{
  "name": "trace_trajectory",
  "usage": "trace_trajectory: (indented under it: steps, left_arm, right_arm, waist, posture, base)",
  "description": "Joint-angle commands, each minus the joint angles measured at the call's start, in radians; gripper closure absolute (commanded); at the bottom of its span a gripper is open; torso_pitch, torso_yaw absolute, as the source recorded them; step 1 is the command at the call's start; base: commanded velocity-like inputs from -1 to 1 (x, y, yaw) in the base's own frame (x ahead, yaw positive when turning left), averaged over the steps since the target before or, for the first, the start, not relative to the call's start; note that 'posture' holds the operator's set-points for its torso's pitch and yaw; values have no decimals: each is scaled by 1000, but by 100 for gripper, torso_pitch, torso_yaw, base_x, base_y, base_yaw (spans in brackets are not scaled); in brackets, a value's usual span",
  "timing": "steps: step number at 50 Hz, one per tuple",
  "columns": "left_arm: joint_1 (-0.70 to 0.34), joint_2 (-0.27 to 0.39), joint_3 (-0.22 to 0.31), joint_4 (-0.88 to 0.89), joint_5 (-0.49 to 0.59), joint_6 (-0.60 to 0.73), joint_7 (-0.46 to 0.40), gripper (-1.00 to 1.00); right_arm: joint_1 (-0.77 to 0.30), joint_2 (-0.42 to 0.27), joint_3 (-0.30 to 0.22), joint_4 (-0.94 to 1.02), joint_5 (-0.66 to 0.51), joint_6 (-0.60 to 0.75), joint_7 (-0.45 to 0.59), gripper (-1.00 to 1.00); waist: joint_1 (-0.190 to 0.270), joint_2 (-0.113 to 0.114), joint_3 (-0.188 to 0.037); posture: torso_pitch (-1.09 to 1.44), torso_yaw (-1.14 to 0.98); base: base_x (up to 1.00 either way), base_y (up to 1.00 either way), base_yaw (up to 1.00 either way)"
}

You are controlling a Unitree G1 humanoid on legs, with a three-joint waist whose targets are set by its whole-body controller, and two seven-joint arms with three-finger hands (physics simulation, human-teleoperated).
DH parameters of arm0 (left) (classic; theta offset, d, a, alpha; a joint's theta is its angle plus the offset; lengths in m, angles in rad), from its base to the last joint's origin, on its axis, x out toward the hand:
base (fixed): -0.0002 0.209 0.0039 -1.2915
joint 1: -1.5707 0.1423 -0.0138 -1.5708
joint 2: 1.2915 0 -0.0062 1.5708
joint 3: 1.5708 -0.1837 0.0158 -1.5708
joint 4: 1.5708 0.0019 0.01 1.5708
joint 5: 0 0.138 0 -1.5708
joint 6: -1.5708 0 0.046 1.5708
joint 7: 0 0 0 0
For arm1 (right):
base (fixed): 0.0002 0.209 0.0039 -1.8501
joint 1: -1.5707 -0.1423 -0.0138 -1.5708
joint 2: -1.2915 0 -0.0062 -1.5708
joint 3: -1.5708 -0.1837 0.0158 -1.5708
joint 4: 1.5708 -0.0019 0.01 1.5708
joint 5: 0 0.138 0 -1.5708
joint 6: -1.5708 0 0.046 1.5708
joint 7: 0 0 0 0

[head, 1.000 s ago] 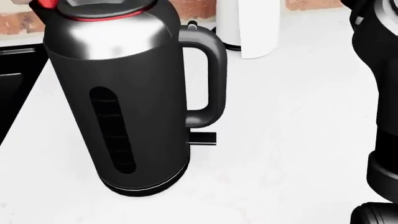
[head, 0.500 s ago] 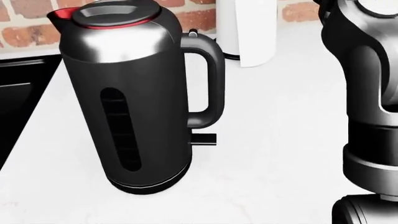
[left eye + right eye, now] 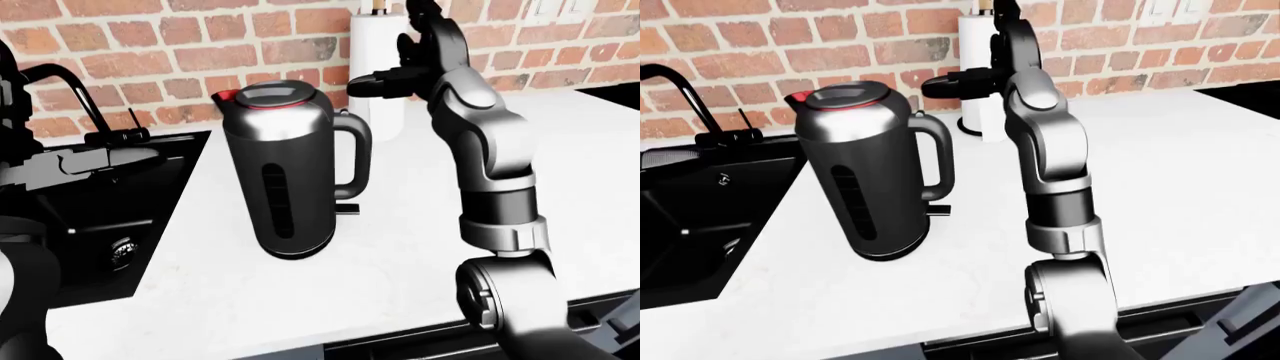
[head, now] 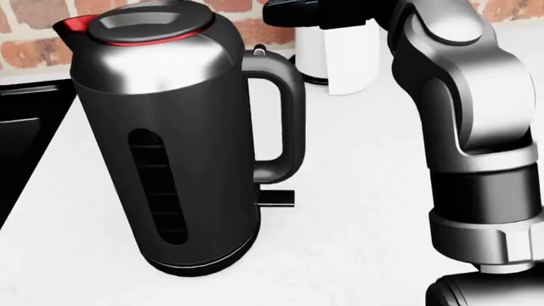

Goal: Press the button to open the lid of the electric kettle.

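With the kettle (image 3: 292, 169) upright on the counter (image 3: 400, 247), lid shut, and the right hand (image 3: 395, 75) raised above and right of its handle (image 3: 355, 154), fingers spread, lower one fingertip squarely onto the button (image 4: 263, 48) atop the handle without nudging the kettle.

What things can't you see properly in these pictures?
- The button on the kettle: too small to pick out in any view.
- The right hand: in the head view the top edge cuts it off; whether it is open or shut is unclear in every view.
- The left hand: only partly seen, at the left edge of the eye views.
- The paper towel roll: partly hidden behind the right arm.
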Motion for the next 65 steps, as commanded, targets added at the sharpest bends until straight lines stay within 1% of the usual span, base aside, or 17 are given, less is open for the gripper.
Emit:
trace_trajectory:
  steps: [1,13,16,21,27,28,34,44,52,65]
  left_arm:
    - [-20,15,9,-12,1,-23,2,-100]
    - [-23,22,14,-13,-10,-19,8,-100]
    - [-21,24,16,-13,-13,-19,10,-100]
    - [-21,27,18,-13,-18,-20,12,-100]
    - [-19,28,18,-13,-21,-21,15,-100]
    - [-20,28,18,-13,-22,-21,16,-100]
    - [-19,29,19,-12,-24,-22,16,-100]
    - [-23,35,21,-14,-32,-17,22,-100]
    - [-26,40,24,-15,-38,-14,26,-100]
    - [-23,44,28,-16,-47,-15,31,-100]
  right_arm:
    - [-39,-5,-6,-39,-1,-26,1,-100]
    - [-53,-2,-8,-20,11,-23,0,-100]
    - [-38,5,-1,-39,10,-14,2,-100]
    - [-41,6,-5,-51,18,3,7,-100]
    - [-38,8,-11,-93,60,47,19,-100]
    - [-40,11,-18,-105,79,64,20,-100]
    - [-42,8,-20,-113,114,81,19,-100]
    - [-52,-1,-14,-104,122,75,11,-100]
    - [-44,5,-5,-109,118,71,9,-100]
    - [-27,10,-8,-115,107,68,13,-100]
  waist:
    - [0,3,-17]
    - [0,3,-14]
    - [-1,3,-14]
    - [-3,4,-13]
    - [-3,4,-10]
    - [-3,4,-10]
    - [-4,5,-10]
    - [-4,6,-10]
    - [-4,6,-10]
    - [-2,6,-12]
  posture:
    - [-25,0]
    - [-25,0]
    - [-25,0]
    - [-25,0]
    - [-25,0]
    - [-25,0]
    - [-25,0]
    - [-25,0]
    - [-25,0]
    - [-25,0]
  base:
    - [0,0,0]
    - [0,0,0]
    - [0,0,0]
    - [0,0,0]
    - [0,0,0]
    - [0,0,0]
    - [0,0,0]
    - [0,0,0]
    - [0,0,0]
    - [0,0,0]
